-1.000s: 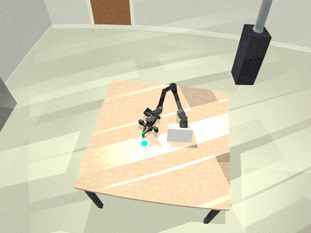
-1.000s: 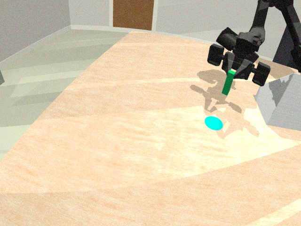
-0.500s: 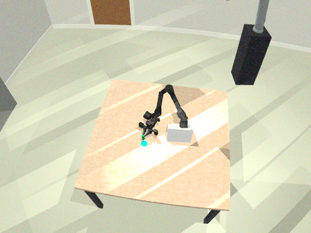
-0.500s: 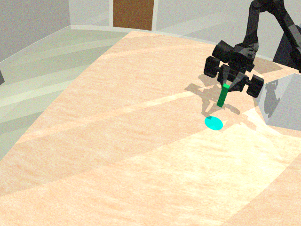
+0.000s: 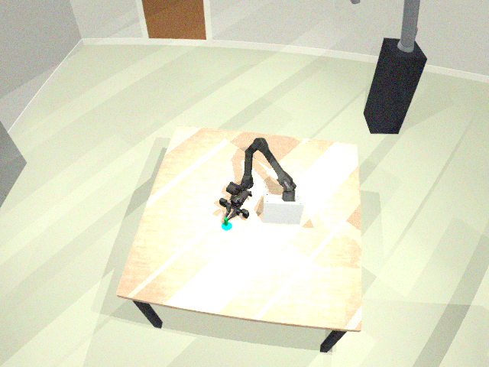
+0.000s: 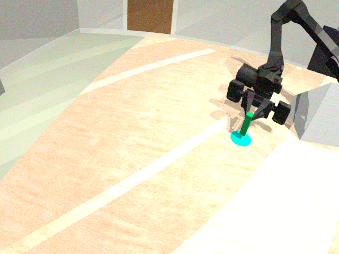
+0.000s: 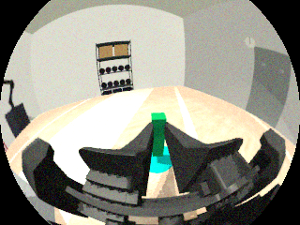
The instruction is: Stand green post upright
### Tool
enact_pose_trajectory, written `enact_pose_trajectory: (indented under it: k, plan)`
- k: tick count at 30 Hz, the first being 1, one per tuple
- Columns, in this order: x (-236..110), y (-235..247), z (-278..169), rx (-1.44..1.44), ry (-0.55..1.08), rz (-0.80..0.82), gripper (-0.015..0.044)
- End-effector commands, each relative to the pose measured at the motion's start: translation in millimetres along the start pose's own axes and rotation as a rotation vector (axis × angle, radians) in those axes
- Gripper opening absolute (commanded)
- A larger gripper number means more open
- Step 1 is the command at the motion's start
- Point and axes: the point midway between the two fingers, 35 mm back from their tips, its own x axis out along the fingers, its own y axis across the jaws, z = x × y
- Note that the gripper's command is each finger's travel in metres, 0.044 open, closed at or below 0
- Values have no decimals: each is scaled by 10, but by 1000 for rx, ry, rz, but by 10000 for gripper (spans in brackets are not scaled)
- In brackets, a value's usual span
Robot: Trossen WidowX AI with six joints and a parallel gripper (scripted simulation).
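We see the green post hanging just below the gripper, its long axis nearly vertical but leaning a little in the exterior view, lower end over or on the cyan circle on the table; whether it touches yet we cannot tell. The fingers are nearly closed, pinching the post at its upper end. From the wrist view the post stands upright between them with the circle below its lower end. We judge the release depends on that lean being taken out first.
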Motion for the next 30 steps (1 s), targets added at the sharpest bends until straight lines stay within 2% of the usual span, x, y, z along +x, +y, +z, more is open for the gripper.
enact_pose_trajectory:
  k: [1, 12, 26, 30]
  plan:
    - [22, -4, -134, 5, 2, 1, 23]
    - [23, -4, -143, 5, 2, 1, 23]
    - [23, -4, -143, 5, 2, 1, 390]
    - [15, -20, -39, 4, 3, 2, 400]
